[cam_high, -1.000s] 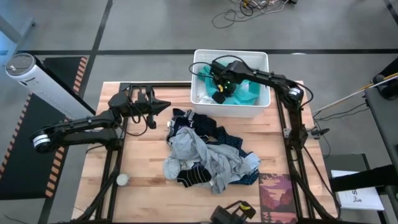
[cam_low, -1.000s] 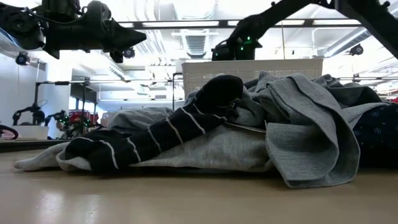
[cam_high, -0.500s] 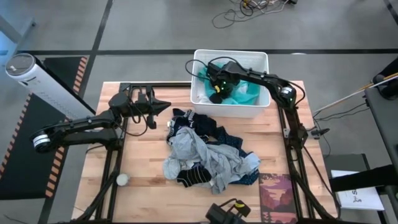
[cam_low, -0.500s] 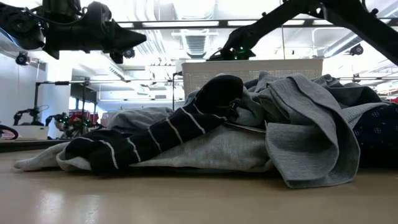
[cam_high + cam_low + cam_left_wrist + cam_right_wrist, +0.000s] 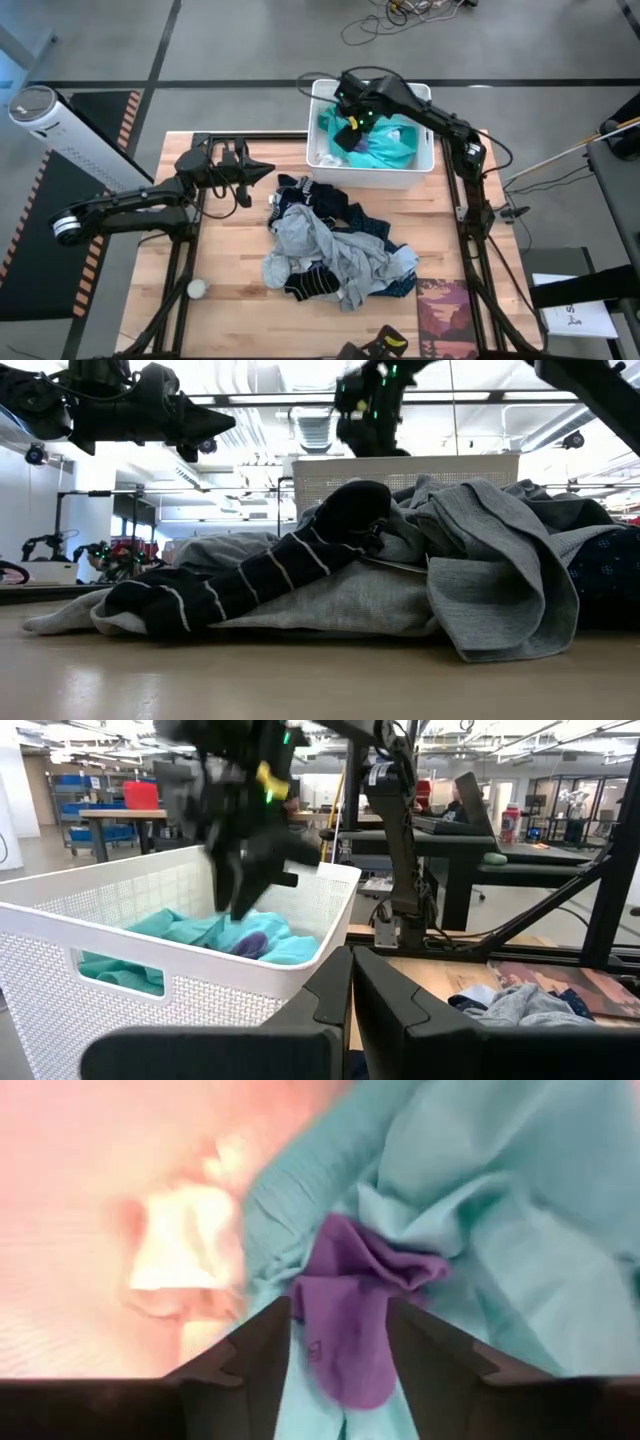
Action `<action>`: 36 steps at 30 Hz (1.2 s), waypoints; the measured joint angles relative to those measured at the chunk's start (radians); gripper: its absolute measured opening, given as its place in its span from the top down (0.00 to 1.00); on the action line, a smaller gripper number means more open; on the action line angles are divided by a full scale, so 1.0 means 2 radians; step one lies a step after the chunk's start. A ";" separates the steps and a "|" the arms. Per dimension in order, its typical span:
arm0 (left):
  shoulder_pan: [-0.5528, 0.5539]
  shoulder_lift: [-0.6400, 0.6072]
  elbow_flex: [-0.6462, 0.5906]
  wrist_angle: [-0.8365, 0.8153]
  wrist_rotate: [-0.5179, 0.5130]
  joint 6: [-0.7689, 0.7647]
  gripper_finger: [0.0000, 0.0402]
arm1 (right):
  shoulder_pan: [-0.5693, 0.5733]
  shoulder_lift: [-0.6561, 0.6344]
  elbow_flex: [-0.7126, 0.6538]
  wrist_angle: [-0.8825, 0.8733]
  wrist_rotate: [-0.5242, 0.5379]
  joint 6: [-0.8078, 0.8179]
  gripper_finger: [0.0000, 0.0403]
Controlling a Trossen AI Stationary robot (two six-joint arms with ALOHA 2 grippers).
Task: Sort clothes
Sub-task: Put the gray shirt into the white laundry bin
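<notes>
A white basket stands at the table's far edge and holds a teal garment. A small purple piece lies on the teal cloth. My right gripper hangs open above the basket, fingers pointing down. The purple piece lies below the gap and is clear of the fingers in the left wrist view. A pile of clothes, grey, navy, dotted blue and striped socks, rests mid-table. My left gripper waits shut above the table's far left.
A dark red patterned mat lies flat at the near right corner. A small white ball sits near the near left edge. Bare wood lies left of the pile, under my left arm.
My right gripper has risen from inside the basket to above its rim, moving slightly toward the far edge. More of the teal garment in the basket shows now.
</notes>
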 joint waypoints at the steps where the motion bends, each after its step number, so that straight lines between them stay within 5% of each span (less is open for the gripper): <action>1: 0.000 0.000 0.000 0.000 0.000 0.000 1.00 | 0.001 -0.003 0.012 -0.004 0.000 0.000 0.59; 7: 0.000 0.000 0.000 0.000 0.000 0.000 1.00 | 0.018 -0.016 0.079 -0.033 0.002 -0.011 0.53; 14: 0.000 0.000 0.000 0.000 0.000 0.000 1.00 | 0.063 -0.054 0.075 -0.046 0.001 -0.022 0.53; 36: 0.000 0.000 0.000 0.000 0.000 0.004 1.00 | 0.336 -0.019 0.075 0.000 -0.070 0.130 0.54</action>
